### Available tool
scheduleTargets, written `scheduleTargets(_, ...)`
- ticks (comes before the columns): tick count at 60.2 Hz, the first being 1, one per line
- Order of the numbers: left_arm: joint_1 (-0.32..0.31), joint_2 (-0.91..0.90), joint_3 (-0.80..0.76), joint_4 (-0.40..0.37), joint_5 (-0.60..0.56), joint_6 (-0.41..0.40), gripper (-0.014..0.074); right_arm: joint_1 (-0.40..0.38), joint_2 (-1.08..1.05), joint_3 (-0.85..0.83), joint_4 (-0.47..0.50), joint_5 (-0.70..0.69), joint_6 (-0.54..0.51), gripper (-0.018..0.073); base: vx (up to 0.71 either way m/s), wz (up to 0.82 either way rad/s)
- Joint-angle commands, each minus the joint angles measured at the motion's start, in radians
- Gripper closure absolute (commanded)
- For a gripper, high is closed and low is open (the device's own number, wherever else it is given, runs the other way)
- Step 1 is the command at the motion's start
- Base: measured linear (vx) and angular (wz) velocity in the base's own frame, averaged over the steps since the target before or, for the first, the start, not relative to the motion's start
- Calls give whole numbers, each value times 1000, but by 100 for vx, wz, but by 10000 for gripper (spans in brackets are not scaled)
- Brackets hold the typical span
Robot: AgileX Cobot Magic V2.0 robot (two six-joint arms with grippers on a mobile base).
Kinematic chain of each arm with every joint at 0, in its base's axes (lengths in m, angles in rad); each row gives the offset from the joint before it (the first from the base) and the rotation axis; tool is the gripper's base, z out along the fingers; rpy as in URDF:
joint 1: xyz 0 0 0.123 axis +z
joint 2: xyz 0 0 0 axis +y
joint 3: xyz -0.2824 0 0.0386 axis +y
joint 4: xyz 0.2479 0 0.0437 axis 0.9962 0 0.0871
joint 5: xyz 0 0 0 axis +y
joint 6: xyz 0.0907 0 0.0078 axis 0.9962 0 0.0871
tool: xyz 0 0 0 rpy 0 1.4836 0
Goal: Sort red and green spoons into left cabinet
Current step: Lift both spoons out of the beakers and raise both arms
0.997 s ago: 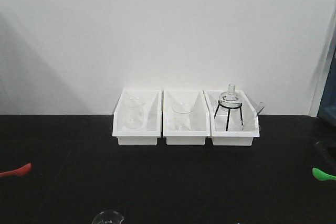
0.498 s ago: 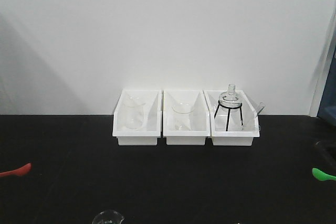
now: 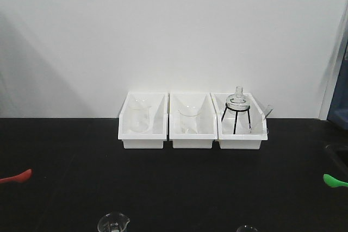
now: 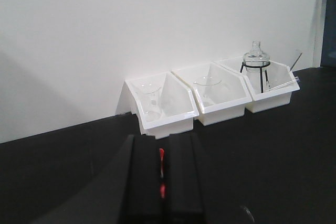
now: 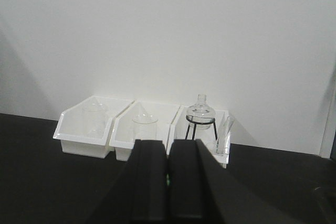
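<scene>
Left wrist-mounted view is showing the left gripper (image 4: 161,142) pinching the red spoon (image 4: 161,157) between near-closed jaws. The right gripper (image 5: 168,148) is pinching the green spoon (image 5: 168,180) likewise. Probably carrying; next is reaching the cabinet, out of view.

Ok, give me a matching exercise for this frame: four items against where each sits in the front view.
Items:
1. red spoon
2. green spoon
3. flask on black stand
4. taller beaker

Places:
A. right-hand white bin
B. far left edge of view
C. left-hand white bin
D. far right edge of view

Pairs: 1-B, 2-D, 3-A, 4-C.
</scene>
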Motion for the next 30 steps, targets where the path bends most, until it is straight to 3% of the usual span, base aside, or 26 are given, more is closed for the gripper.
scheduleTargets(1, -3, -1, -27, -91, 10, -7, 596, 1, 2, -36, 0, -75, 4, 565, -11, 1)
scheduleTargets(30, -3, -1, -27, -91, 11, -7, 596, 1, 2, -36, 0, -74, 4, 565, -27, 8)
